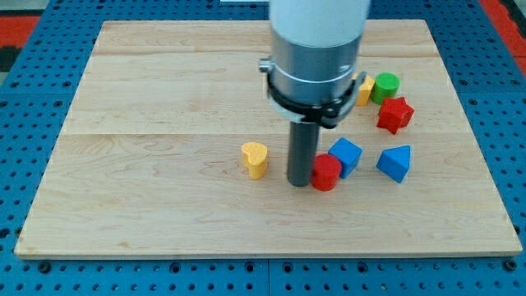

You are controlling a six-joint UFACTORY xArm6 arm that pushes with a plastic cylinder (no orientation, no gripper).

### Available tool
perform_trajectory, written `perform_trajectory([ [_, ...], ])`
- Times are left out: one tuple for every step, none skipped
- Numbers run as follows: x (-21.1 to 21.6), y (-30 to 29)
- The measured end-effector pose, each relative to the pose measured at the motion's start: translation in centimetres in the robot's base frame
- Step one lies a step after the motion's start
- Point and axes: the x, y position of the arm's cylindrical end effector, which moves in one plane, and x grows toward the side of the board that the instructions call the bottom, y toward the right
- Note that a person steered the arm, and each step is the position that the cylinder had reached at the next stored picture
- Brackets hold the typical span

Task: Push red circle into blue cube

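The red circle [326,173] is a short red cylinder right of the board's middle. It touches the lower left side of the blue cube [346,155]. My tip [299,182] is the lower end of the dark rod, and it stands right against the red circle's left side. The arm's grey and white body hangs above and hides the board behind it.
A yellow heart [256,159] lies left of my tip. A blue triangular block [395,162] lies right of the blue cube. A red star-like block [395,114], a green cylinder [385,86] and a partly hidden yellow block [365,90] sit at upper right. The wooden board [164,123] rests on a blue pegboard.
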Motion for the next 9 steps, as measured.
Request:
perform_trajectory([
  [0.2, 0.8],
  [3.1, 0.8],
  [3.1, 0.8],
  [1.7, 1.6],
  [1.6, 2.7],
  [1.6, 2.7],
  [1.6, 3.0],
  [1.5, 3.6],
  [-1.9, 3.6],
])
